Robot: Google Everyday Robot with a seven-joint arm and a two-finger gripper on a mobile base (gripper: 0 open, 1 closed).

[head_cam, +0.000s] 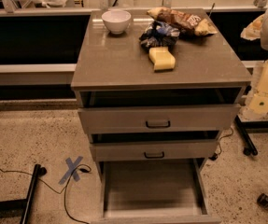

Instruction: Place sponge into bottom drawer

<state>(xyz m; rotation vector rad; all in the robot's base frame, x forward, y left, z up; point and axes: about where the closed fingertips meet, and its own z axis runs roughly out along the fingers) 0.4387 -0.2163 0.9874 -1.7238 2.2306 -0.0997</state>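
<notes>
The sponge [161, 59], a pale yellow foam block, lies on the grey cabinet top [115, 64], right of centre and near the front. The bottom drawer [152, 185] is pulled far out and its flat grey floor is bare. My gripper [261, 101], with cream-yellow fingers, hangs at the right edge of the view. It is beside the cabinet's right side, above top level, well apart from the sponge and holding nothing that shows.
A white bowl [116, 21], a dark blue bag [159, 34] and a yellow-brown chip bag [182, 20] stand behind the sponge. The two upper drawers [158, 120] are slightly open. Black stand legs [31, 190], cables and a blue tape cross [73, 168] lie on the floor.
</notes>
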